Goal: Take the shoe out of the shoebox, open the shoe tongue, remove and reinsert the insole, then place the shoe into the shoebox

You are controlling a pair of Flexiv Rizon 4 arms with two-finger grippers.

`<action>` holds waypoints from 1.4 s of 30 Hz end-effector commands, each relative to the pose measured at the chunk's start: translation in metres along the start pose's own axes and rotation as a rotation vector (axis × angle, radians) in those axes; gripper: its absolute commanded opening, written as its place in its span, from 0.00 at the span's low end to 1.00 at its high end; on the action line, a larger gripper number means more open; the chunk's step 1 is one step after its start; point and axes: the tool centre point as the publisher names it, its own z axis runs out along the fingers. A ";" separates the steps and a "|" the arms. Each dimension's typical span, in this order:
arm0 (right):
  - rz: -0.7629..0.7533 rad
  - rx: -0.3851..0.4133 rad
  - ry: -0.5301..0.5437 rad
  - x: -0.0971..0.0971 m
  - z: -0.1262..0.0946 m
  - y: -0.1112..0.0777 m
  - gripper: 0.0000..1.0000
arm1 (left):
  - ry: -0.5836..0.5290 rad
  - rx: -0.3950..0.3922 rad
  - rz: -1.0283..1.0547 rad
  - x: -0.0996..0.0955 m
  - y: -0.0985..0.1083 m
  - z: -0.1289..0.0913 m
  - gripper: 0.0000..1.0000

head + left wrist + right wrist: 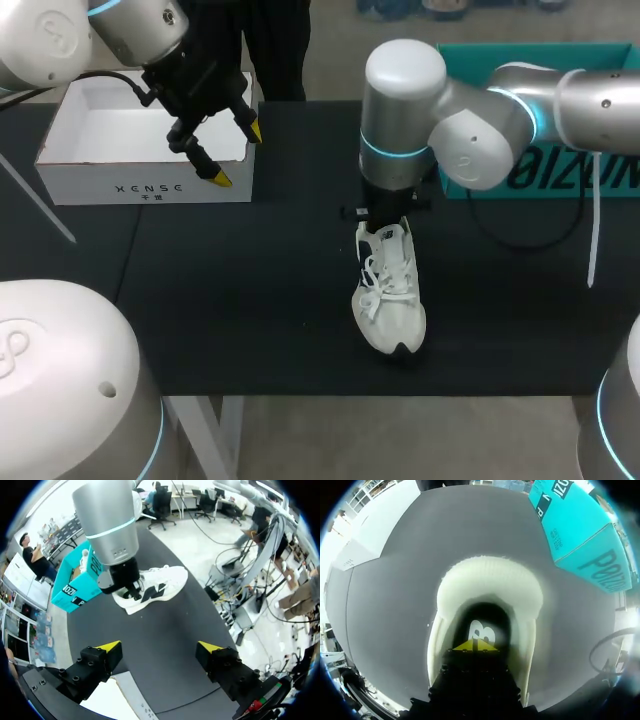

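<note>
— Nearest is a white arm housing at the near left corner. Past it, what's on the desk?
— The white shoe, right of the middle with its toe towards the near edge. It sits well apart from the white shoebox at the far left, so the first step looks done.
— And the claws?
— The right claw dips into the shoe's opening at the heel end. Whether it pinches anything in there I cannot tell. The left claw hangs spread and empty over the shoebox's near right corner.
— The insole?
— It seems to be inside the shoe, and I see none out on the desk. I'd judge the insole work barely begun, with reinserting and boxing the shoe left to do
</note>
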 end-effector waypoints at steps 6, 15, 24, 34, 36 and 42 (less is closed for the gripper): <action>0.003 -0.053 0.005 -0.004 -0.020 0.002 0.00 | 0.001 -0.003 0.000 0.000 0.000 0.000 1.00; -0.020 -0.095 -0.020 -0.006 -0.047 0.007 0.00 | 0.001 -0.003 0.000 0.000 0.000 0.000 1.00; -0.025 -0.054 -0.029 -0.008 -0.026 0.006 0.00 | 0.001 -0.003 0.000 0.000 0.000 0.000 1.00; -0.027 -0.009 -0.019 -0.004 -0.002 0.008 0.00 | 0.001 -0.003 0.000 0.000 0.000 0.000 1.00; -0.020 -0.016 -0.019 -0.006 -0.009 0.006 0.00 | 0.001 -0.003 0.000 0.000 0.000 0.000 1.00; -0.012 -0.043 -0.024 -0.011 -0.033 -0.001 0.00 | 0.001 -0.003 0.000 0.000 0.000 0.000 1.00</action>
